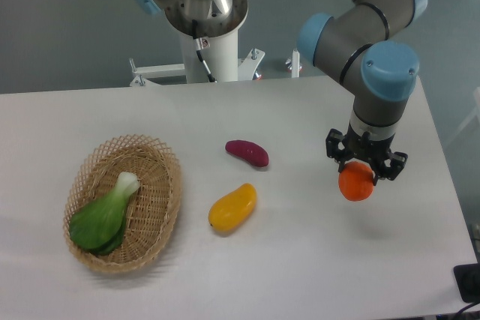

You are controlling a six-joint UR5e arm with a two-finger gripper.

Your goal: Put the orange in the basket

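One item in basket (166, 207), lower left of frame: green bok choy (103, 217), room beside it | centre: yellow mango (232, 207), purple sweet potato (247, 152) on table (300, 260) | right: gripper (364, 171) clamped on orange (356, 182), apparently clear of table | advice: carry high across the loose produce, release low over bare wicker.

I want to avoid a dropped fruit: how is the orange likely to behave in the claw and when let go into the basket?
The orange looks smooth and round, so it may slip in the claw, which grips only its top. It probably rolls once released. The basket has a raised woven rim that would likely stop it.
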